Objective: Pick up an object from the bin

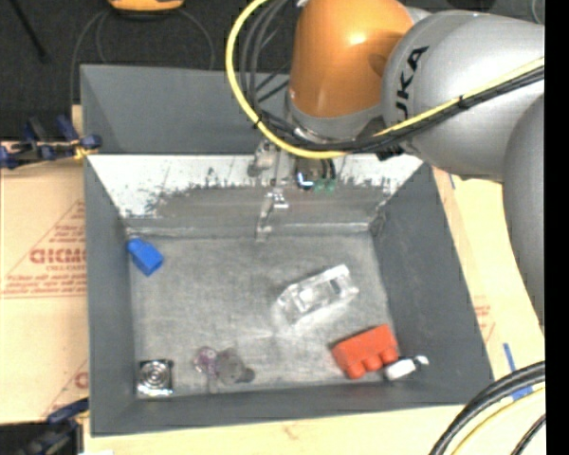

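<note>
With gripper [270, 205] at twelve o'clock by the back wall of the bin [109, 282], spread or closed impossible to tell, probably best to pinch the clear plastic piece [314, 295] at four o'clock across its narrow width: seemingly light, stiff, slippery.

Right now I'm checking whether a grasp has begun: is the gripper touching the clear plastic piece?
Apart. The camera view shows the gripper by the bin's back wall, with bare grey floor between it and the clear plastic piece.

Bright glare on bin back wall [171, 183] & orange cover [346, 45], dark surrounds
</note>
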